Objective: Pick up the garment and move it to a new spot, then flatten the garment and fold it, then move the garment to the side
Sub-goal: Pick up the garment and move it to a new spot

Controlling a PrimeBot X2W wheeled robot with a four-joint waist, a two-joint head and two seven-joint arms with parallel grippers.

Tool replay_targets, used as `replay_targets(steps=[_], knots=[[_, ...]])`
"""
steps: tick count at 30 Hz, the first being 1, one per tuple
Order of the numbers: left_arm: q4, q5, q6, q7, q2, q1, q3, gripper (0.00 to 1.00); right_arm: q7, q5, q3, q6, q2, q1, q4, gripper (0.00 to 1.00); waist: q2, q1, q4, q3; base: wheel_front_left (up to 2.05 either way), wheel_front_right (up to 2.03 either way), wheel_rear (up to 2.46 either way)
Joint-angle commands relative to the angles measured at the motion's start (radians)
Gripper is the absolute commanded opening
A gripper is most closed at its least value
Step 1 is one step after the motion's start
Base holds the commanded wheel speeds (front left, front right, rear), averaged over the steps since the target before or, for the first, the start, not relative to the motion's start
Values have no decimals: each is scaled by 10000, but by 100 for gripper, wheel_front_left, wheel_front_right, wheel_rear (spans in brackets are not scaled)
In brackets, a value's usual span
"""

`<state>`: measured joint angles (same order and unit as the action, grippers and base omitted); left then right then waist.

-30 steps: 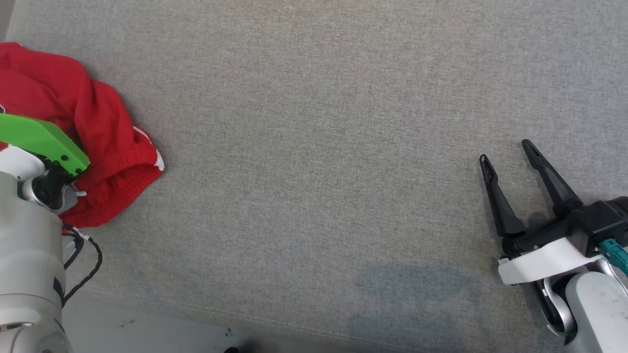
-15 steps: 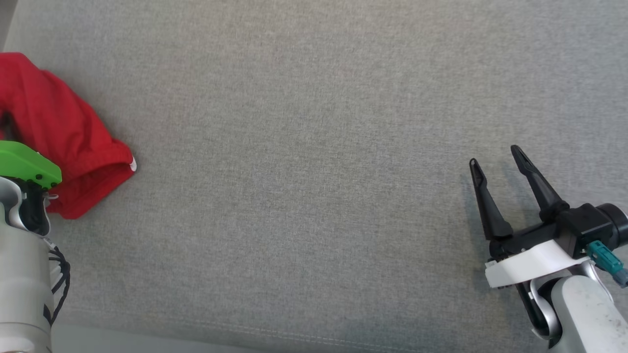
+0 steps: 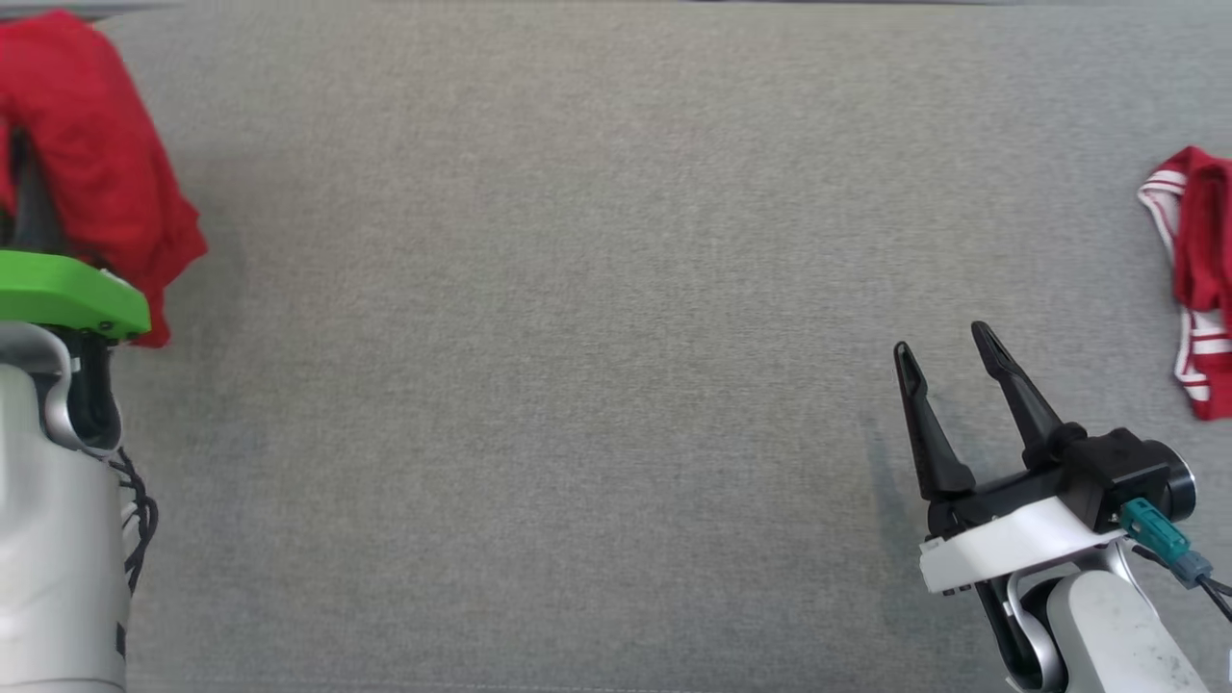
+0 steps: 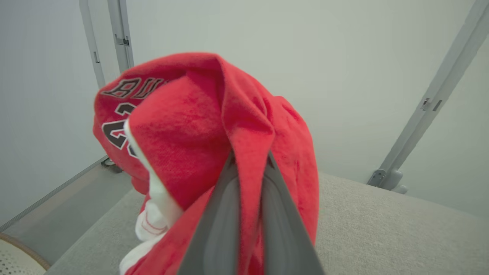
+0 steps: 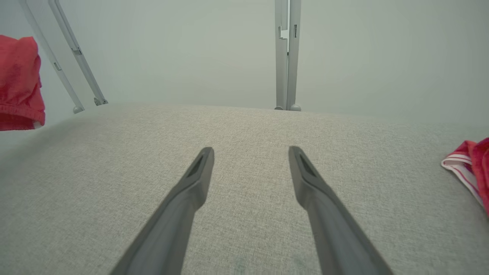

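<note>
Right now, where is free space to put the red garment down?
The wide middle of the grey surface, between the red garment in the left gripper and the open right gripper, is bare. Crowded: the right edge, where a striped cloth lies.

Red garment (image 4: 191, 126), grey heathered surface (image 3: 577, 337)

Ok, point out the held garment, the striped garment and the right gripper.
held garment (image 4: 198, 126), left wrist view, its front fold.
striped garment (image 3: 1201, 250), head view, its red middle.
right gripper (image 3: 941, 341), head view, between its fingertips.
</note>
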<state>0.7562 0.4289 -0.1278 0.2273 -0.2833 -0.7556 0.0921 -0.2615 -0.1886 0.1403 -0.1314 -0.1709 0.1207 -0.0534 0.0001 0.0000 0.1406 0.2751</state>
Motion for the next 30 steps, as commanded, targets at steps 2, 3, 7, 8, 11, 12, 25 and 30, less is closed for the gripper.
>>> replay_targets(steps=[2, 3, 7, 8, 11, 12, 25, 30], knots=[[-1036, -18, -47, -304, 97, 505, -240, 0, -25, -58, -28, 15, 68, -204, -12, 100, -1, 0, -721, -624, 0, 0, 0], [-1447, 19, -47, -433, 167, 644, -310, 0, -25, -69, -27, 15, 99, -211, 6, 100, -1, 0, -836, -679, 0, 0, 0], [-3033, -90, 120, -1190, 375, 1265, -678, 0, -25, -81, 8, 15, 186, -253, 61, 100, -1, 0, -1344, -818, 0, 0, 0], [-3375, -137, 143, -1397, 437, 1433, -819, 0, -25, -89, -9, 15, 212, -275, 64, 100, -1, 0, -1476, -843, 0, 0, 0], [-4244, -211, 273, -1906, 649, 1790, -1132, 0, -25, -105, -105, 16, 257, -324, 123, 100, -1, 0, -1849, -850, 0, 0, 0], [-4460, -244, 328, -2031, 707, 1887, -1227, 0, -25, -95, -118, 16, 262, -332, 139, 100, -1, 0, -1978, -837, 0, 0, 0], [-4499, -391, 419, -2685, 1525, 2373, -2399, 0, -25, -147, -237, 16, 430, -310, 267, 100, -1, 0, -3143, -560, 0, 0, 0], [-3610, -460, 309, -2614, 1713, 2226, -2913, 0, -25, -131, -176, 16, 532, -172, 300, 100, -1, 0, -3342, -207, 0, 0, 0]])
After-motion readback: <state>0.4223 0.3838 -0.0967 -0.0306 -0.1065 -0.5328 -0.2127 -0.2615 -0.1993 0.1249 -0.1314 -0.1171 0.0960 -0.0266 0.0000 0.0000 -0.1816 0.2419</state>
